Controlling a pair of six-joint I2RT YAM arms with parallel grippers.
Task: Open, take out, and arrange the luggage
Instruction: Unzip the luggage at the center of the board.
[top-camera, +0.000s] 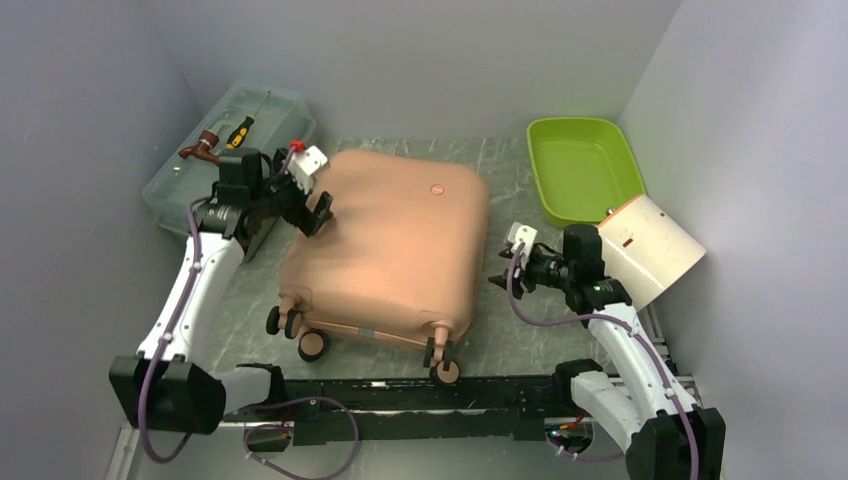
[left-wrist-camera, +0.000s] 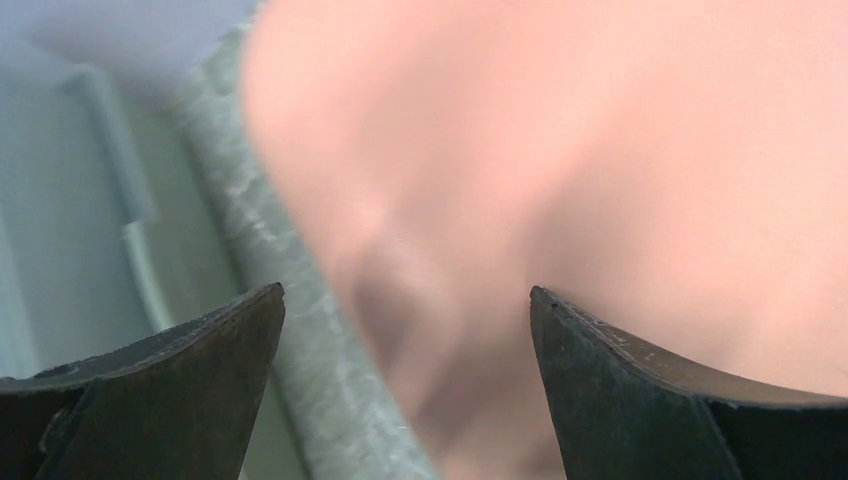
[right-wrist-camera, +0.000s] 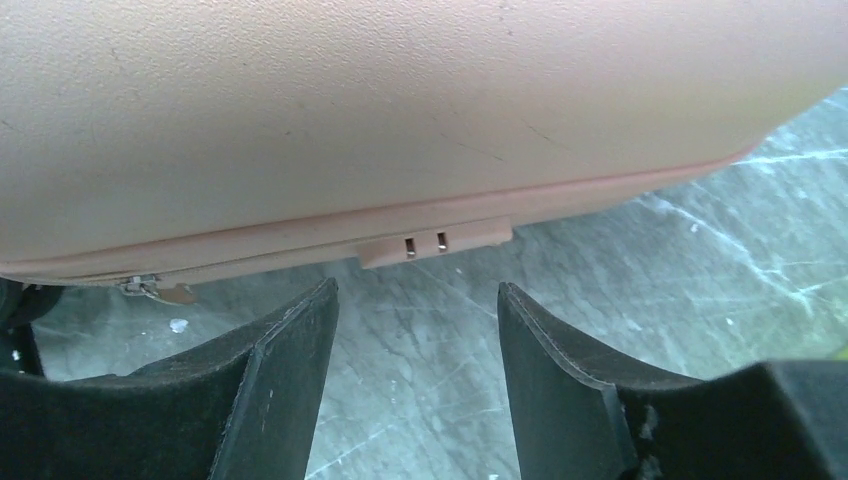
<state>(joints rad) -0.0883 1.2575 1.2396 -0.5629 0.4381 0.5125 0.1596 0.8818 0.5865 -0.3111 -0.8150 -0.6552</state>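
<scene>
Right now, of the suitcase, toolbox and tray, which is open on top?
The lime green tray at far right, an open basin. The luggage lies shut, and the toolbox has its lid on with tools on top.

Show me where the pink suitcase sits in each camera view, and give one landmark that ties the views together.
Top external: the suitcase lies flat and closed at the centre, wheels toward the arm bases.
Left wrist: the suitcase, blurred, fills the upper right.
Right wrist: the suitcase shows its side across the upper half, seam along its lower edge.
Shared landmark: the marbled tabletop under it.
</scene>
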